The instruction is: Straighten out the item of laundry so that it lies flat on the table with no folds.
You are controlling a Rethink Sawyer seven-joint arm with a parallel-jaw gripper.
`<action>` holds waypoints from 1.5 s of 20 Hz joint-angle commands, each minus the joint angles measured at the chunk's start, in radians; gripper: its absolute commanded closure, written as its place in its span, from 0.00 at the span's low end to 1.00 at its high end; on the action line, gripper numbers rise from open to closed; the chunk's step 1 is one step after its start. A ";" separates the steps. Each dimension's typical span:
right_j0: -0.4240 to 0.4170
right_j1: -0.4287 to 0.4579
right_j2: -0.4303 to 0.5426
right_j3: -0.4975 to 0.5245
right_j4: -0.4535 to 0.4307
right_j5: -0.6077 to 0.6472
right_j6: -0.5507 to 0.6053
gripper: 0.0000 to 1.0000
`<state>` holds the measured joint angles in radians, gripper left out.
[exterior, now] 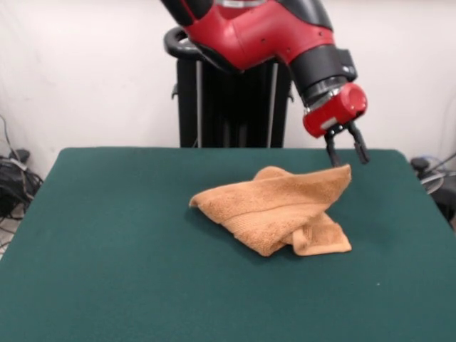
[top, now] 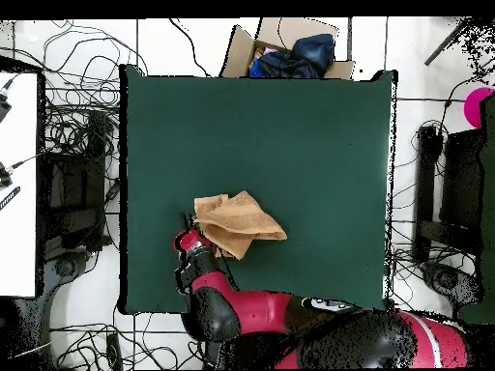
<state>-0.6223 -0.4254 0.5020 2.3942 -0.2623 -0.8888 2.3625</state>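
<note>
The item of laundry [exterior: 278, 210], an orange-tan terry towel [top: 237, 223], lies crumpled and folded over itself a little right of the middle of the dark green table [exterior: 107, 235]. One corner of it points up toward the far right. My gripper [exterior: 349, 160] hangs just above and behind that raised corner, open, with its two black fingers spread; the left fingertip [exterior: 333, 161] is at the towel's edge. From overhead, the gripper [top: 186, 233] sits at the towel's left side, near the table's [top: 319, 145] lower edge.
A cardboard box [top: 290, 50] with dark blue cloth stands beyond the table's far edge in the overhead view. Cables [exterior: 13, 178] and equipment lie on the floor around the table. The arm [top: 290, 324] reaches in over the edge opposite the box.
</note>
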 commanded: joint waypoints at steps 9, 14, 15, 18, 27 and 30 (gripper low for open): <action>0.154 0.107 -0.176 -0.171 0.088 0.084 0.078 0.00; 0.208 0.147 -0.255 -0.221 0.087 0.111 0.039 0.00; 0.214 0.146 -0.263 -0.225 0.087 0.114 0.040 0.00; 0.237 0.136 -0.287 -0.230 0.096 0.126 0.042 0.00; 0.235 0.148 -0.284 -0.244 0.048 0.052 0.122 0.00; 0.185 0.175 -0.221 -0.248 -0.007 0.035 0.186 0.00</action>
<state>-0.4032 -0.3128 0.2407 2.3020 -0.2658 -0.8890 2.3625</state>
